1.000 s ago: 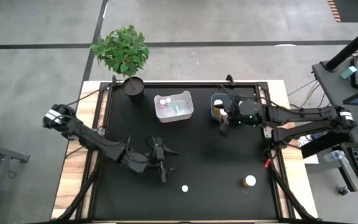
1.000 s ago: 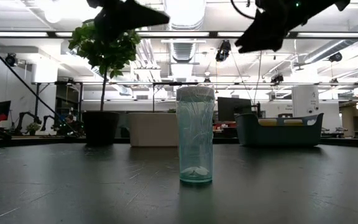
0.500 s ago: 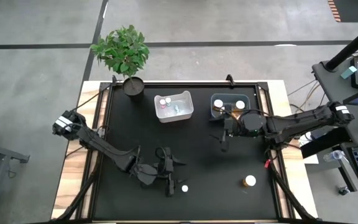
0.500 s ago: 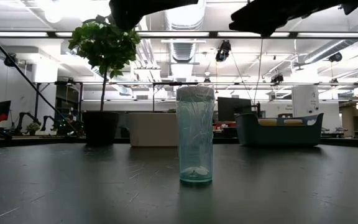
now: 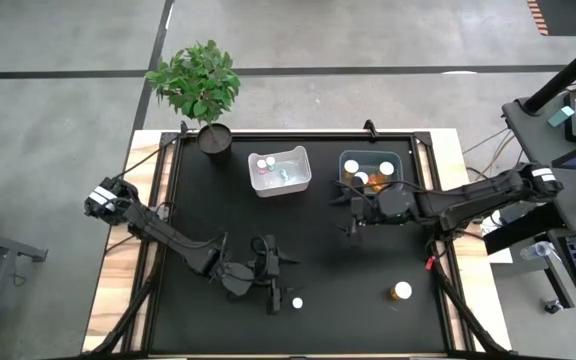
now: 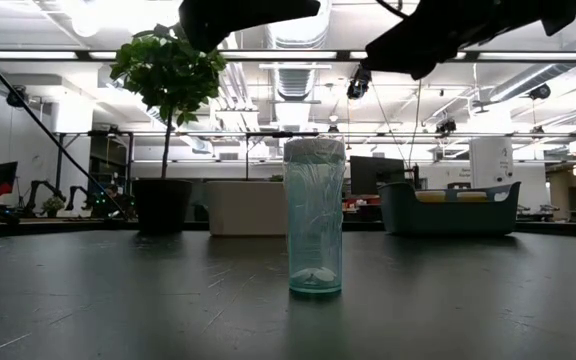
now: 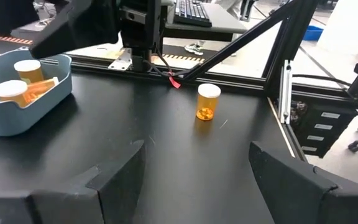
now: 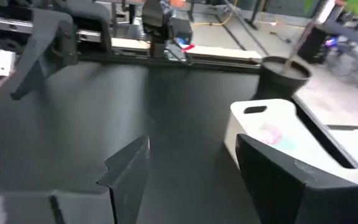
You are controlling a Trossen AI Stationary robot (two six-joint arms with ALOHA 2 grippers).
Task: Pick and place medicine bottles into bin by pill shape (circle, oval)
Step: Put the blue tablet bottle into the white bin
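The left arm reaches in from the worktop's [image 5: 198, 190] left edge, folded low across the black mat, and its end effector [image 5: 268, 283] hangs near the front middle, fingers [image 7: 114, 183] spread apart with nothing between them. Just beside it, toward the front, stands a small whitish-clear bottle [image 5: 297, 302] with a white cap, apart from the fingers; in the low view this same bottle [image 6: 315, 216] stands upright in the middle of the mat.

The right arm stretches in from the right side, nearly level, its end effector [image 5: 353, 222] hovering just in front of the blue-grey bin [image 5: 403, 160] at the back right. Its fingers [image 8: 126, 168] also stand apart and empty. That bin holds several amber bottles with white caps [image 5: 362, 179].

Left of it sits the white bin [image 5: 305, 160], with a few small bottles [image 5: 264, 166] inside. One more amber bottle [image 5: 401, 291] stands alone near the front right corner, well apart from both arms; the left wrist view shows it [image 7: 207, 102] upright. A potted plant [image 5: 200, 85] stands at the back left corner.
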